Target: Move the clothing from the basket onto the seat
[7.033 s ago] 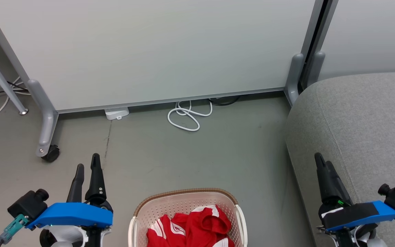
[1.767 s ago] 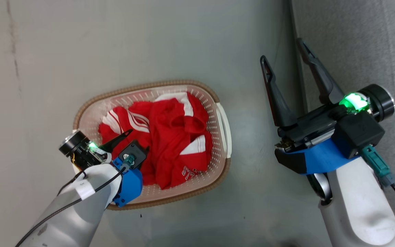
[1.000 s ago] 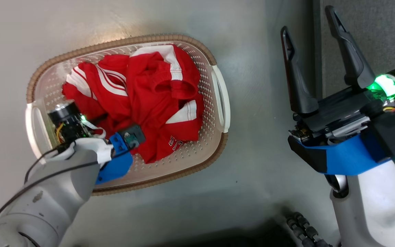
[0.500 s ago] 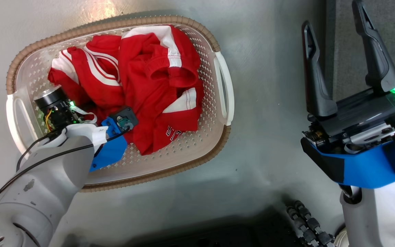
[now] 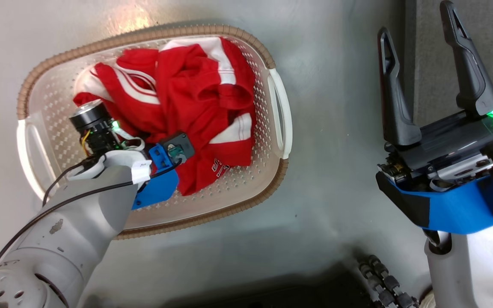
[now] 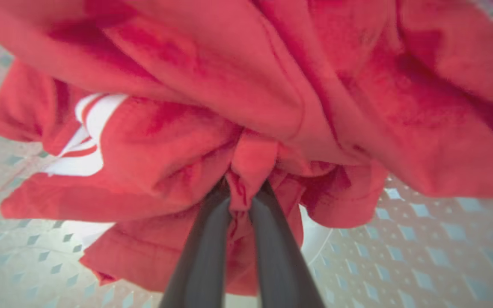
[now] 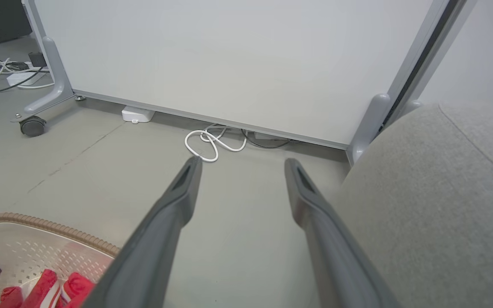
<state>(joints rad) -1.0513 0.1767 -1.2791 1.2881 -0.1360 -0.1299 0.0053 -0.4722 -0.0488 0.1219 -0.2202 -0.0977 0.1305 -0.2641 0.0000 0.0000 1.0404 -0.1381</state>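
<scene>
Nearest, the pale left forearm (image 5: 79, 222) reaches steeply down into the basket (image 5: 144, 37), which stands on the grey floor (image 5: 336, 128). In the head view its wrist covers the near-left part of the heap. The left pincer (image 6: 246, 190) is together, clamped on a bunched fold of the clothing (image 5: 195, 98). The left wrist view shows red cloth gathered into a ridge between the two dark fingers (image 6: 206, 248), with the perforated basket bottom pale behind it. That picture is close and soft, so the fold may be one layer or several, and I cannot tell which garment it belongs to.

All the clothing lies inside the basket, heaped toward its far and right side, with white stripes and part of a white print showing. Pinching a raised fold looks sensible: soft cloth offers no firm handle, and a gripped ridge should draw the rest up with it.

Further right, the right pincer (image 5: 415, 19) hangs above the floor between the basket and the seat (image 7: 435, 192), fingers wide apart and holding nothing. It is probably kept there to stay clear of the left arm's path. The seat stands near the basket, with no red cloth on the part shown. Beyond are a white panel (image 7: 229, 55) on castors and a coiled white cable (image 7: 208, 143).
</scene>
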